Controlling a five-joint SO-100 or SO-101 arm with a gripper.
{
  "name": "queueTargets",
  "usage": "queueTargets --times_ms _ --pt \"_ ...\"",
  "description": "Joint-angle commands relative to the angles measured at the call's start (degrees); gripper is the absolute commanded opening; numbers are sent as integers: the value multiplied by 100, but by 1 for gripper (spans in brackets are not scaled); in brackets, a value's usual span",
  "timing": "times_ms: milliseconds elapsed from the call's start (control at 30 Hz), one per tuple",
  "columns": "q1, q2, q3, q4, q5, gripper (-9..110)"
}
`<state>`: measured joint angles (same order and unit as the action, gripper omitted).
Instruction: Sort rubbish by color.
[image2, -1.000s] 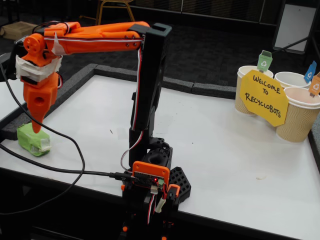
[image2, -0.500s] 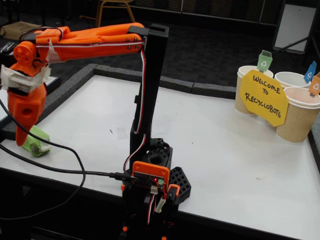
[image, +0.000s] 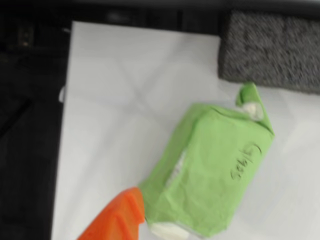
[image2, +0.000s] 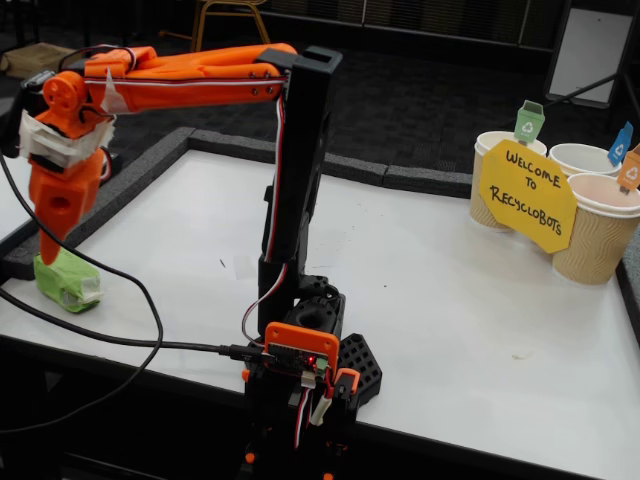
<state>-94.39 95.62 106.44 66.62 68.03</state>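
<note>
- White tabletop, near left edge: the green lump lies flat, the gripper poised at its end.
- Blurred wrist view shows one orange finger; open or closed, I cannot tell.
- Step: grasping; next, straddle and close.
- Far right: paper cups await.

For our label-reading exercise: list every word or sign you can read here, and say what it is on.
"WELCOME TO RECYCLOBOTS": yellow sign in front of the paper cups.
Recycling symbols: green tag, blue tag, orange tag.
Handwriting on the green lump: too blurred to read.
</note>
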Motion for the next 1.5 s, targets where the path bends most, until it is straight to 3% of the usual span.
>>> queueTargets --times_ms 0,300,1133,1333,1467 --pt "70 149 -132 -114 229 33" --pt "-334 149 -88 -457 466 34" --pt "404 -721 536 -1143 475 27" --pt "545 -747 545 -1151 475 15" --pt "782 -747 633 -1195 475 0"
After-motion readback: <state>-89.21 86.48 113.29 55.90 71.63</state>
